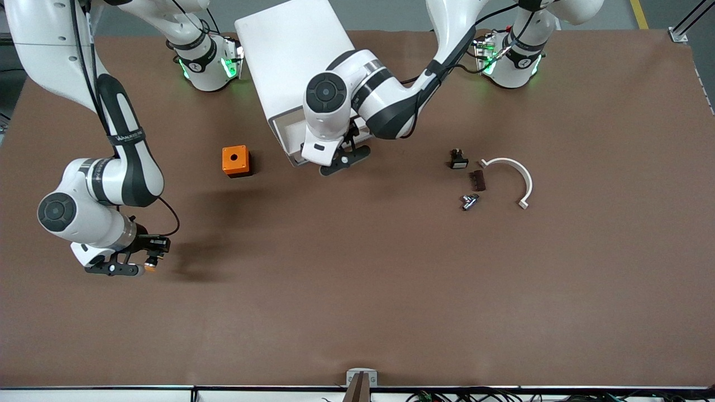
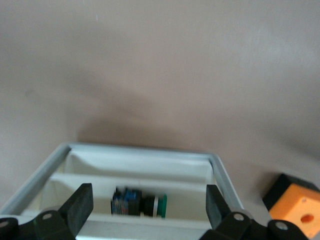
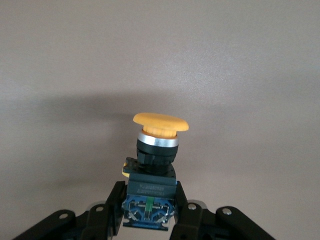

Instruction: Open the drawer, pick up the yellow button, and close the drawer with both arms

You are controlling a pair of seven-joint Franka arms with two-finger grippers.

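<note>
My right gripper point(image 1: 149, 262) is shut on the button point(image 1: 151, 268) and holds it over bare table at the right arm's end. In the right wrist view the fingers point(image 3: 112, 202) clamp the blue-and-black body point(image 3: 150, 192), with the orange cap point(image 3: 160, 122) pointing away from the gripper point(image 3: 150, 200). The white drawer unit point(image 1: 290, 61) stands near the arms' bases with its drawer point(image 1: 286, 137) pulled out. My left gripper point(image 1: 345, 160) hangs open over the drawer front. The left wrist view shows that gripper point(image 2: 147, 197) above the open drawer point(image 2: 140, 155), where a green-capped push-button point(image 2: 140, 202) lies.
An orange cube with a hole point(image 1: 235, 161) sits beside the drawer toward the right arm's end and also shows in the left wrist view point(image 2: 295, 212). Toward the left arm's end lie a small black part point(image 1: 458, 160), a brown piece point(image 1: 477, 180), a metal part point(image 1: 469, 201) and a white curved bracket point(image 1: 516, 176).
</note>
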